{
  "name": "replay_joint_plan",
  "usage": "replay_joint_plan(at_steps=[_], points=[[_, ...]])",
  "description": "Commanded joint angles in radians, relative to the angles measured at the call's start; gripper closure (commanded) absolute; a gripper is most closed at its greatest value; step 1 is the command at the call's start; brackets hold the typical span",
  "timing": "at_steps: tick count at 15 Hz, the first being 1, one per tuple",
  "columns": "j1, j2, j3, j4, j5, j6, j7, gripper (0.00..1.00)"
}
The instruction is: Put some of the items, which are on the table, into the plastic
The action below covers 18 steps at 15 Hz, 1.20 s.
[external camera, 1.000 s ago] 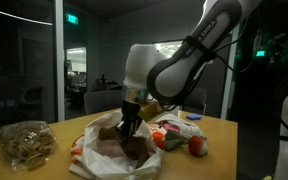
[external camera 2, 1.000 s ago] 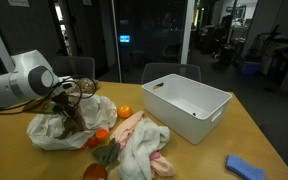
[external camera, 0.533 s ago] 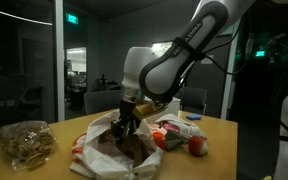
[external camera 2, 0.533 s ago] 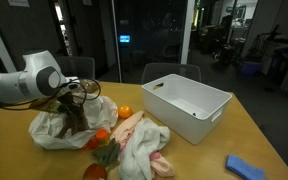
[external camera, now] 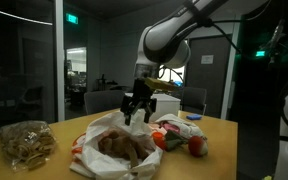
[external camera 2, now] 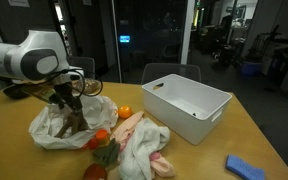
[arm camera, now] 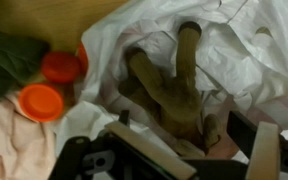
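End effector (external camera: 137, 115) hangs spread and empty above the plastic bag (external camera: 87, 148).
The bag looks thin and limp; the orange (external camera 2: 124, 111) just beside it seems firm, so grip across its middle.

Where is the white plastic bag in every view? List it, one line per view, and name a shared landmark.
In an exterior view: the plastic bag sits low, just left of centre.
In an exterior view: the bag sits at lower left.
Wrist view: the bag fills the centre and upper right.
Shared landmark: the brown item lying inside the bag, also seen at and.
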<state>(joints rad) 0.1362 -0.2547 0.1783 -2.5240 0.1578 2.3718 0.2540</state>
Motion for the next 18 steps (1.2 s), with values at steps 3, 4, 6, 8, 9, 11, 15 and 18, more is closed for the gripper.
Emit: replay_joint_plan(at_steps=[3, 4, 6, 8, 9, 11, 15, 18], points=[[-0.086, -0.249, -0.050, -0.089, -0.057, -0.292, 0.094, 0.00], [-0.109, -0.268, -0.047, -0.112, -0.079, -0.316, 0.124, 0.00], [-0.102, -0.228, -0.051, -0.082, -0.067, -0.310, 0.089, 0.00], [-0.126, -0.255, -0.053, -0.121, -0.091, -0.321, 0.110, 0.00], [-0.129, -0.260, -0.052, -0.130, -0.094, -0.321, 0.115, 0.00], [-0.136, -0.249, -0.036, -0.124, -0.108, -0.316, 0.150, 0.00], [-0.196, -0.197, -0.036, -0.151, -0.179, -0.331, 0.243, 0.00], [-0.251, -0.145, -0.048, -0.199, -0.245, -0.322, 0.317, 0.00]])
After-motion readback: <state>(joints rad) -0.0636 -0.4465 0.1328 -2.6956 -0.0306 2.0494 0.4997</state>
